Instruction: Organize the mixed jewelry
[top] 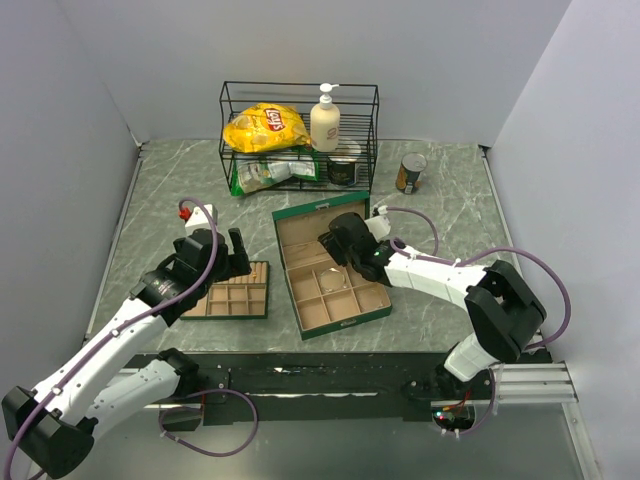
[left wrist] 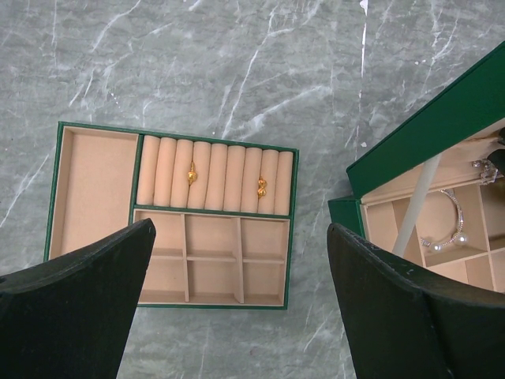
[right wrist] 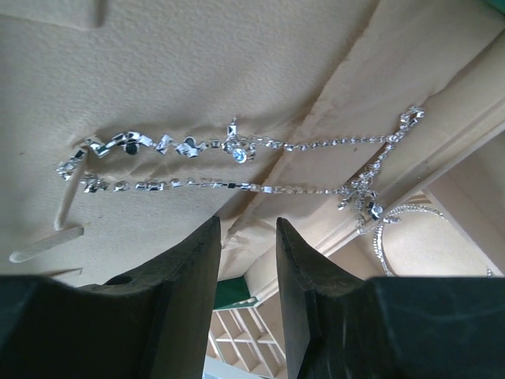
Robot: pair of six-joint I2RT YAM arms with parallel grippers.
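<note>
Two robot arms sort jewelry on a marble bench (left wrist: 237,63). Below the left gripper (left wrist: 241,227), fully spread and empty, lies the tray (left wrist: 95,181). Two gold pieces (left wrist: 192,174) already sit in its roll slots; its other cells are bare. To that gripper's right stands the box (left wrist: 426,142), with a pearl-tipped bangle (left wrist: 461,237) in one cell. The right gripper (right wrist: 246,225), inside the box, is parted by a narrow gap and holds nothing. A silver chain (right wrist: 229,150) hangs from a hook in the lid just ahead of its tips. We judge the task partly done: the chain is on a hook and the bangle in a cell of its own.
</note>
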